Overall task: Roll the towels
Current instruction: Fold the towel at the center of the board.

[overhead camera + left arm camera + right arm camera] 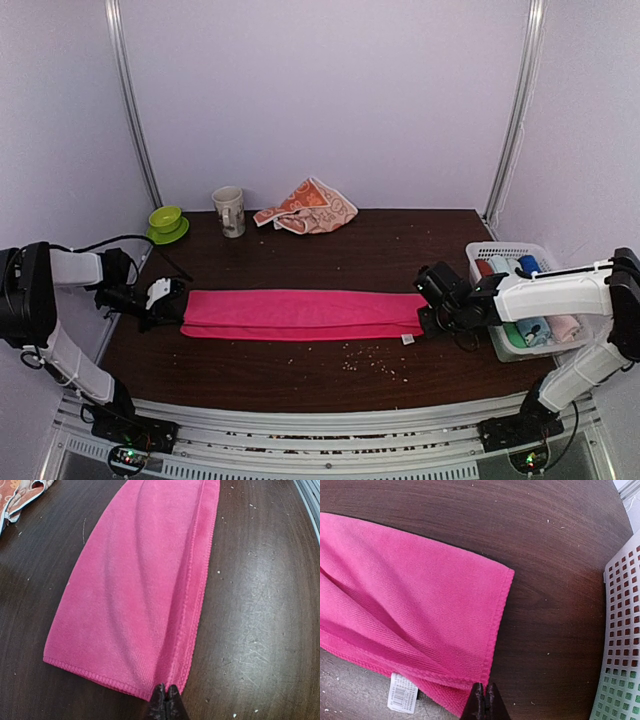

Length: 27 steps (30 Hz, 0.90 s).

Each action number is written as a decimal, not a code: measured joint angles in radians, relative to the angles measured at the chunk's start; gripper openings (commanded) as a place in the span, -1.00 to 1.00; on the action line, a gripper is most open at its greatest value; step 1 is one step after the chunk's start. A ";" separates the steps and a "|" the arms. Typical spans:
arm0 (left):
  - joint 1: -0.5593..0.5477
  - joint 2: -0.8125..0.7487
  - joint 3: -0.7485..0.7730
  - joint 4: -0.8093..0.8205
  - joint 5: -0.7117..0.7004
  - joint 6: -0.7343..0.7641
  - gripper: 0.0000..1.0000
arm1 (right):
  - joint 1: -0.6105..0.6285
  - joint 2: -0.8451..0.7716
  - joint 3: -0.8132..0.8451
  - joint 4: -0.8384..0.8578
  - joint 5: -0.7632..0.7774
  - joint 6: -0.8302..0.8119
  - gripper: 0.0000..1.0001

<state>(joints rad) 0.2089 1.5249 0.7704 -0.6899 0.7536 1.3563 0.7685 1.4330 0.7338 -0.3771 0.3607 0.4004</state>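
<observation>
crumbs [365,362] lay scattered on the dark wooden surface [300,385] nearest the arm bases, at about 6 o'clock from the middle of it. just beyond them the pink towel [300,313] lay flat across the centre, folded lengthwise into a long strip running from 9 o'clock to 3 o'clock. at its 9 o'clock end the left fingers [158,705] were clenched together on the near corner of the hem, low against the wood. at the 3 o'clock end the right fingers [476,702] were pinched the same way on the near corner, just beside a small white label [402,693] sewn to the towel's edge. past that end, at 3 o'clock on the surface, stood a white basket [520,249] holding several rolled cloths [535,330]. along the far edge, a green bowl [166,218] sat at about 10 o'clock, a printed mug [229,211] stood upright just beside it at 11 o'clock, and the orange towel [308,207] lay crumpled in a loose heap at 12 o'clock, well apart from the pink one.
</observation>
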 measured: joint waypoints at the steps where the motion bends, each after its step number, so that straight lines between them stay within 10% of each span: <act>1: 0.000 0.000 0.000 0.000 0.000 0.003 -1.00 | 0.003 -0.004 0.000 -0.002 0.000 0.000 -1.00; 27: 0.012 0.002 -0.008 -0.024 -0.010 0.065 -1.00 | 0.057 0.028 0.005 -0.039 0.028 0.026 -0.98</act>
<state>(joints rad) 0.2211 1.5265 0.7624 -0.7139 0.7433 1.4212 0.8253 1.4612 0.7391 -0.4164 0.3885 0.4267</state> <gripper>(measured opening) 0.006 0.011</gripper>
